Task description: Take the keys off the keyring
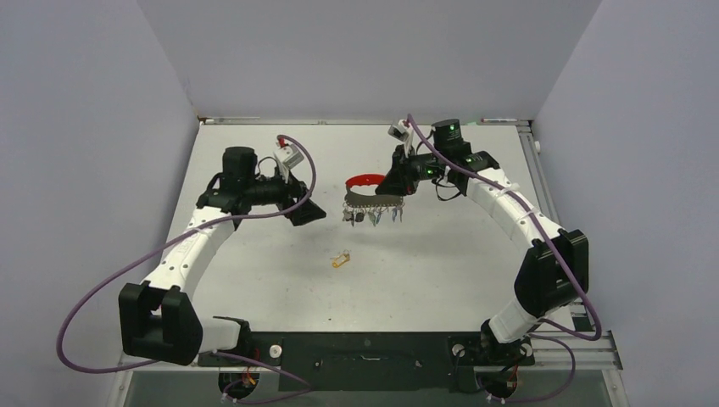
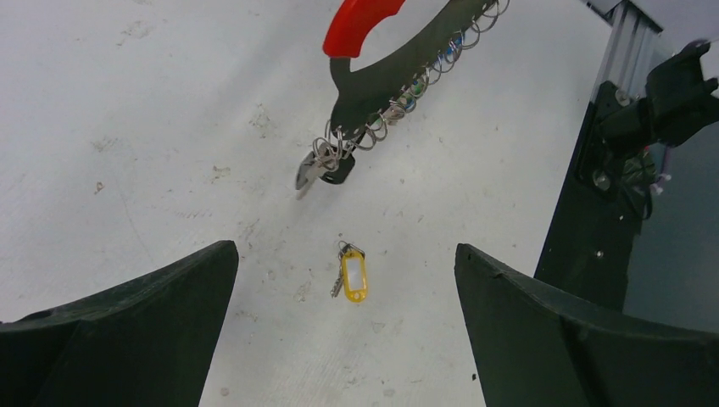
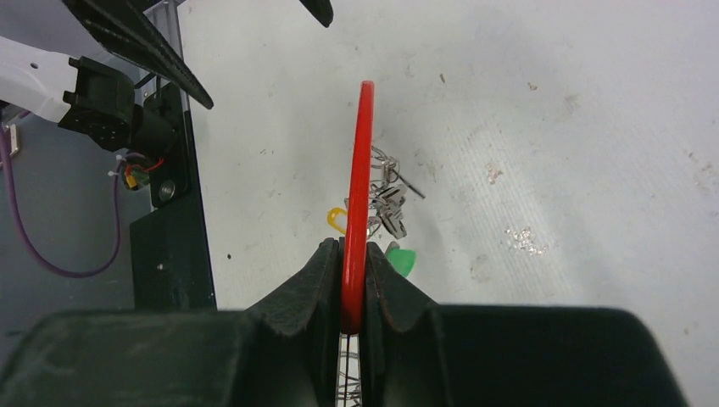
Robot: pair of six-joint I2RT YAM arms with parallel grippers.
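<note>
Red crescent: edge-on in the right wrist view, a thin line running from 6 o'clock up to 12 o'clock, with its lower end pinched between the fingers.
Right gripper: jaws drawn narrow and clamped on the red crescent from both sides, both pads against the plastic.
Keyring: in the top view it sits at about 12 o'clock from the table's middle, on the 9 o'clock side of the right gripper, which holds its 3 o'clock end.
Long axis: runs roughly from 9 to 3 o'clock in the top view. The red crescent is on the 12 o'clock side and the grey strip on the 6 o'clock side.
Ring-bearing edge: faces 6 o'clock, toward the arm bases.
Keys: a cluster on small wire rings along that edge, at 6 o'clock of the strip. A green tag shows just at 3 o'clock of the crescent in the right wrist view.
Left gripper: jaws wide apart and holding nothing, at 9 o'clock of the keyring, near it but not touching.
Yellow-tagged key: lies alone on the table, at about 7 o'clock of the keyring and apart from it. In the left wrist view it shows in the gap between the open fingers, with the strip beyond slanting from 7 toward 1 o'clock.
Height: I cannot tell whether the lowest keys touch the table.
</note>
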